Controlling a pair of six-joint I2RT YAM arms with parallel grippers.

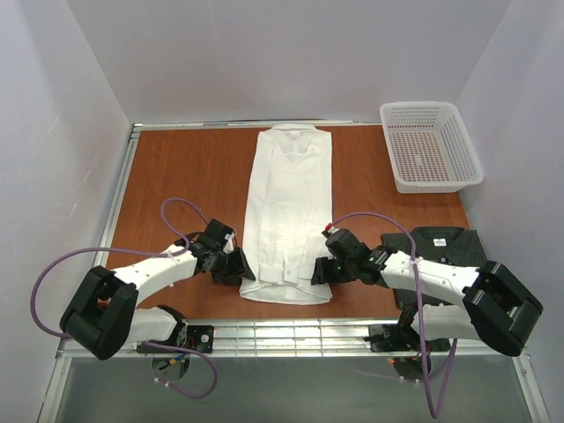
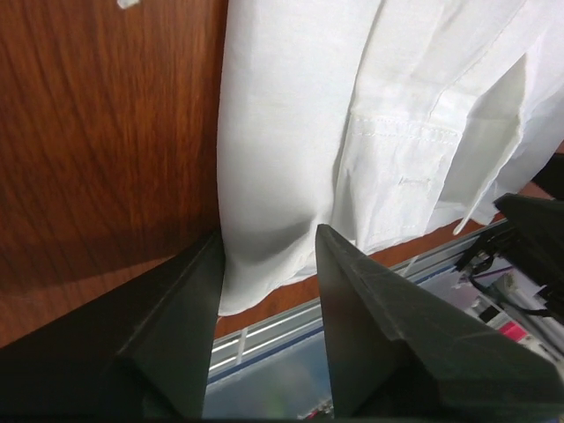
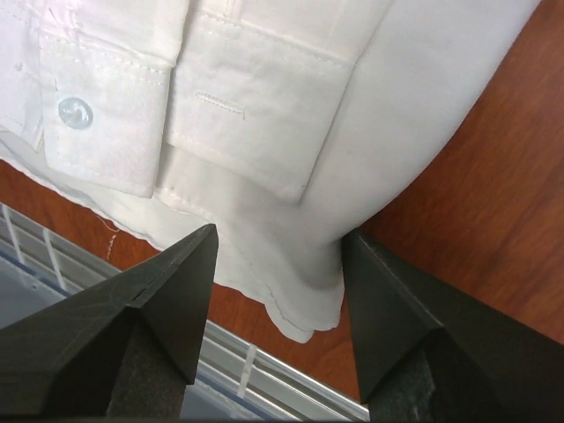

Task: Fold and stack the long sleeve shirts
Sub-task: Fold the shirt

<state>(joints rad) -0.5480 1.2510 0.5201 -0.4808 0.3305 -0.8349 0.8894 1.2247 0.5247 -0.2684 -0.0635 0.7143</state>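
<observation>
Left wrist, right wrist: left jaws, right jaws spread astride white shirt [image 2: 291,132] hem.

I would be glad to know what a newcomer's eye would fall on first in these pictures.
The white shirt lies lengthwise down the middle of the brown table, collar at the far end, sleeves folded in. The left fingers and right fingers stand apart astride its two near hem corners. A dark shirt lies at the near right under the right arm, and a white basket sits in the far right corner.
</observation>
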